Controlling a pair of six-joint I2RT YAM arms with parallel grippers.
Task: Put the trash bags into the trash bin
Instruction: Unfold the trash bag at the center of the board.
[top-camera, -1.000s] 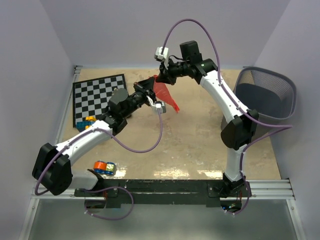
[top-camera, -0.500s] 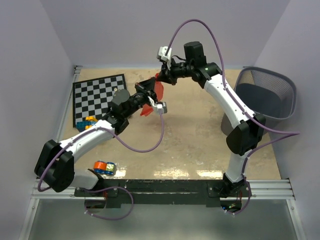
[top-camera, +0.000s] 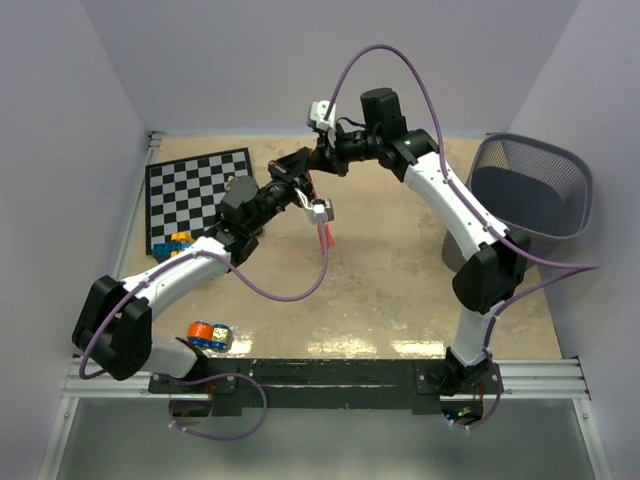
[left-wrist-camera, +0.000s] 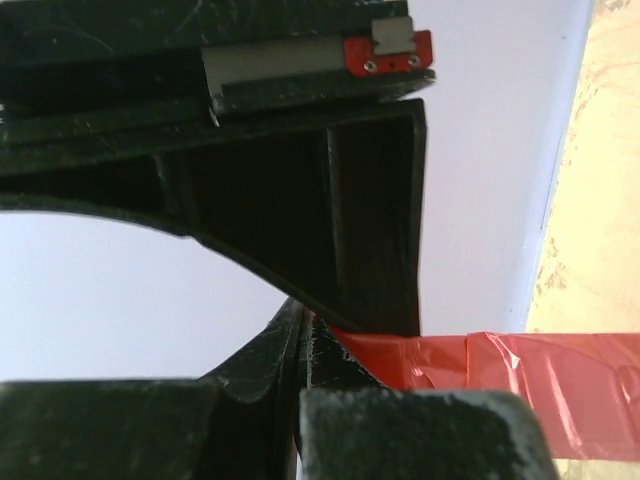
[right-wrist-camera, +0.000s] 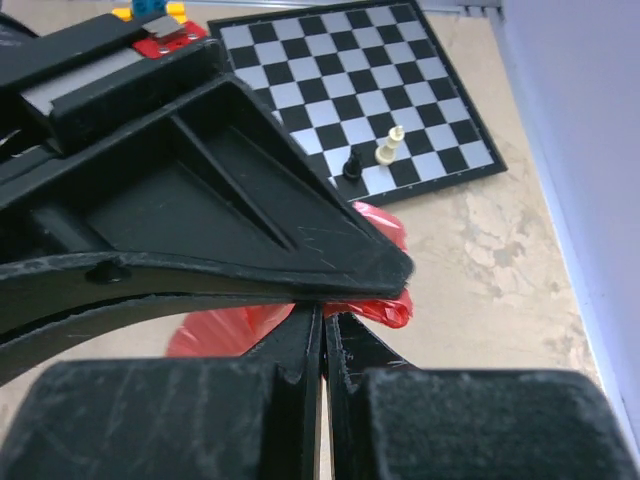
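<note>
The trash bag (top-camera: 326, 236) is thin red-orange film, gathered into a narrow strip that hangs down above the table's middle back. My left gripper (top-camera: 303, 172) and right gripper (top-camera: 320, 162) meet tip to tip, and both are shut on the bag's top edge. In the left wrist view the jaws (left-wrist-camera: 300, 345) are closed with the bag (left-wrist-camera: 530, 385) stretching off to the right. In the right wrist view the jaws (right-wrist-camera: 323, 325) are closed and the bag (right-wrist-camera: 390, 305) bunches behind the left gripper's finger (right-wrist-camera: 200, 210). The dark wire-mesh trash bin (top-camera: 575, 215) stands at the far right, apart from both grippers.
A chessboard (top-camera: 195, 195) lies at the back left; the right wrist view (right-wrist-camera: 350, 90) shows a black piece (right-wrist-camera: 351, 165) and a white piece (right-wrist-camera: 388, 150) on it. Coloured blocks (top-camera: 172, 245) lie near its front edge. Two small cans (top-camera: 208, 335) sit front left. Walls enclose three sides.
The bag was spread as a wide triangle between the grippers; it has collapsed into a narrow hanging strip. Both grippers have stayed nearly in place, still holding it.
</note>
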